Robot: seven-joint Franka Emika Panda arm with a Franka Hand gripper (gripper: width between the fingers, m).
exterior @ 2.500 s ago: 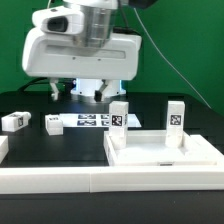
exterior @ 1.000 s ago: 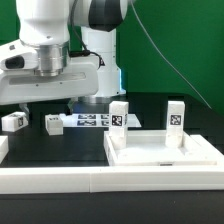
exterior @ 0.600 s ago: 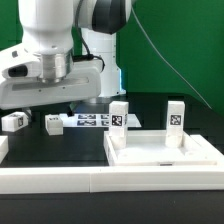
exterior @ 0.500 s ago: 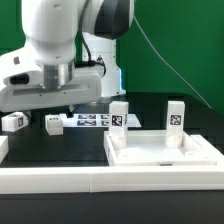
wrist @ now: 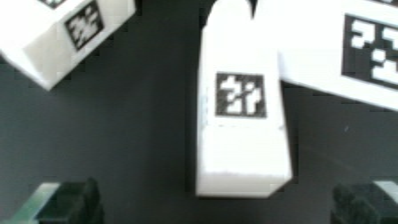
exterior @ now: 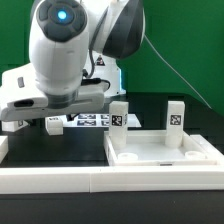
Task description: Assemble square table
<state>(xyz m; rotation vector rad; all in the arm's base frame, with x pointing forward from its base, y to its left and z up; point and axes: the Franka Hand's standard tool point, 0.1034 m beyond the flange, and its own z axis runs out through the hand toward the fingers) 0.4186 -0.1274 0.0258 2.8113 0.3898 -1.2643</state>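
The square table top point(exterior: 165, 152), a white tray with a raised rim, lies at the exterior view's right. Two white tagged legs stand upright at its back, one point(exterior: 119, 115) on the left and one point(exterior: 177, 115) on the right. A loose leg point(exterior: 52, 123) lies on the black table left of them. In the wrist view a long white leg point(wrist: 240, 100) lies flat just ahead of my gripper point(wrist: 215, 200), which is open and empty; one dark finger point(wrist: 68, 200) shows on each side. Another leg point(wrist: 71, 35) lies beside it. In the exterior view the fingertips show below my hand.
The marker board point(exterior: 92, 120) lies flat behind the loose legs; its corner shows in the wrist view point(wrist: 356, 50). A long white border wall point(exterior: 60, 182) runs along the front. The green backdrop stands behind.
My arm has swung to the exterior view's left and come down over the loose legs. It now hides the top of the leftmost leg. The table top and upright legs have not moved.
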